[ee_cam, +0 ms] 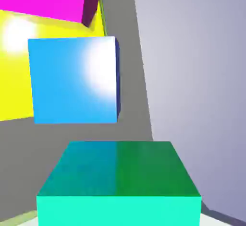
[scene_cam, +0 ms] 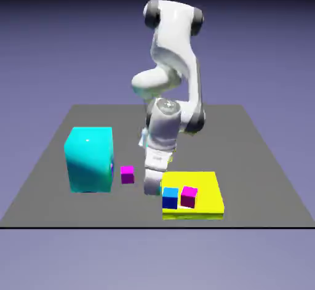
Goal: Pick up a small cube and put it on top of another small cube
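The green cube [ee_cam: 119, 208] is pinched between the two tips of the gripper [ee_cam: 119, 218], seen large at the bottom of the hand view; in the exterior view it is almost wholly hidden by the hand. Whether it is resting on the table [scene_cam: 132, 209] or raised cannot be told. The blue cube [scene_cam: 170, 199] is seen just beside the hand, at the near left corner of the yellow slab [scene_cam: 192, 179] in the exterior view, with a magenta cube [scene_cam: 189, 197] next to it on the slab. Another magenta cube [scene_cam: 127, 175] is seen between the hand and the cyan block [scene_cam: 90, 159]. The step in hand is judged to be the lift: the grip should be kept firm, and the cube taken straight up, well above its neighbours, before any sideways move is made. If it is swung early, the blue cube could be knocked. Which cube is meant as the base is not shown; over whichever is chosen, faces should be lined up, the cube lowered level and gently, and released only once contact is made.
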Controlling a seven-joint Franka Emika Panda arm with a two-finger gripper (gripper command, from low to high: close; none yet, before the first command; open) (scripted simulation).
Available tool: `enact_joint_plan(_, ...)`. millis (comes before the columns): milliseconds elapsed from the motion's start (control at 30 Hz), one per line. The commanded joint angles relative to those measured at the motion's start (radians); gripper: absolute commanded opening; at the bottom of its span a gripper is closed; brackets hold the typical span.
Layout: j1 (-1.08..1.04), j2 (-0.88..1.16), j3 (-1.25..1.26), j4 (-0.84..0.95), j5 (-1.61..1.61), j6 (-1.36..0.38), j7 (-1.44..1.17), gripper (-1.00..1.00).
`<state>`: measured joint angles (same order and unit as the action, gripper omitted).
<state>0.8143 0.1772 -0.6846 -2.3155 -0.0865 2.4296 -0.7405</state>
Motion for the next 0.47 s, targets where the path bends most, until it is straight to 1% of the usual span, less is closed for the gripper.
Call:
enact_joint_plan(0, 0.031, -0.036, 0.01, -0.02, -0.042, 0.008, -0.03, -1.0)
enact_joint_plan(67, 0.093, -0.109, 0.029, -0.061, -0.126, 0.023, -0.089, -1.0)
enact_joint_plan(133, 0.108, -0.127, 0.034, -0.071, -0.147, 0.027, -0.104, -1.0)
enact_joint_plan(300, 0.026, 0.054, 0.104, -0.091, -0.021, 0.212, -0.187, -1.0)
enact_joint_plan(333, 0.025, 0.057, 0.105, -0.091, -0.019, 0.215, -0.189, -1.0)
enact_joint_plan(367, 0.025, 0.057, 0.105, -0.091, -0.019, 0.215, -0.189, 1.0)
enact_joint_plan(400, 0.025, 0.057, 0.105, -0.091, -0.019, 0.215, -0.189, 1.0)
enact_joint_plan(433, 0.041, 0.021, 0.091, -0.087, -0.044, 0.178, -0.172, 1.0)
